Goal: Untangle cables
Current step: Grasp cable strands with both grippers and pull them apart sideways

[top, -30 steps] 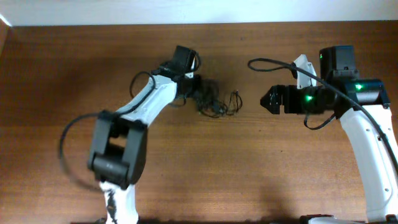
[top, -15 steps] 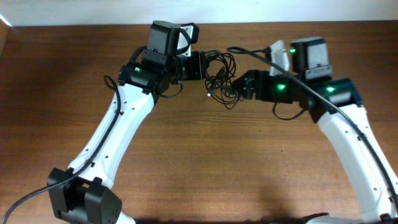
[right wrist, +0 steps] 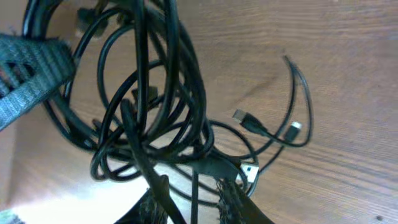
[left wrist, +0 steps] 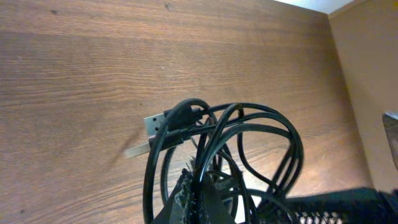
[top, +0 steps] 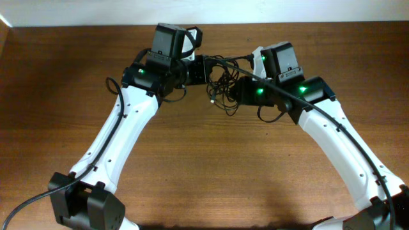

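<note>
Where the two arms meet near the far edge of the counter, the cables sit as one small black tangle between the two tools. Left tool comes in from the left side of the clump and right tool from the right, both touching it. Green lights show on both arms.

Left wrist view: the cables fan out in several overlapping loops from the left tool at the bottom edge. Its fingers are pressed together on a bundle of strands, pinching the cables. A silver USB plug sticks out to the left of the loops. Its shadow lies on the wood just beside it, so that end is up off the counter.

Right wrist view: the cables fill the left half as a thick twist of loops crossing one another. Right tool is at the bottom edge. Its two fingers stand a little apart, and a few strands run down between them. Cannot tell whether they actually bite on the strands or only bracket them. Three loose ends show here: a small plug and a tiny light-tipped plug out to the right, on thin cords curving away from the clump, and a wider silver plug just above the right finger. Knot itself too dense to trace which cord goes where.
</note>
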Robot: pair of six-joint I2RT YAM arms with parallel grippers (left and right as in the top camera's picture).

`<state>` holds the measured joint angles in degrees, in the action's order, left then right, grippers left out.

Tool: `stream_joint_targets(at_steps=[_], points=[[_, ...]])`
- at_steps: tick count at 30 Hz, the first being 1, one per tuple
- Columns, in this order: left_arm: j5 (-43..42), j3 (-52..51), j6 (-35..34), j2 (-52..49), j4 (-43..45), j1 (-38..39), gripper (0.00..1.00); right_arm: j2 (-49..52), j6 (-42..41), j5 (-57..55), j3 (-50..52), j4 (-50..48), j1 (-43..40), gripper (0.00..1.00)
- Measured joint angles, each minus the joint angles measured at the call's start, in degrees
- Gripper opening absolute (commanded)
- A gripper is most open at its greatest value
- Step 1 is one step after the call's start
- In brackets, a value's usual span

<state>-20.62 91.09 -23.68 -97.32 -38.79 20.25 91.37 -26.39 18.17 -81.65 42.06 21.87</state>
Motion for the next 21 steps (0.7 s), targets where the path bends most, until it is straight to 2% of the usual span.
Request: stream_joint_targets(at_steps=[7,15,21], points=[[-2.89,0.0,-0.09,-0.07,-0.13,-0.02,0.0,-0.15,0.55,-6.12,0.0,-0.11,-3.13,0.04],[-4.46,0.0,2.08,-0.09,-2.69,-8.0,0.0,-7.43,-0.48,-4.55,-0.24,13.29,-22.75,0.04],[-1.27,0.0,4.98,-0.09,-3.89,-10.8,0.0,-7.43,2.71,0.68,-0.24,16.72,-29.81,0.04]])
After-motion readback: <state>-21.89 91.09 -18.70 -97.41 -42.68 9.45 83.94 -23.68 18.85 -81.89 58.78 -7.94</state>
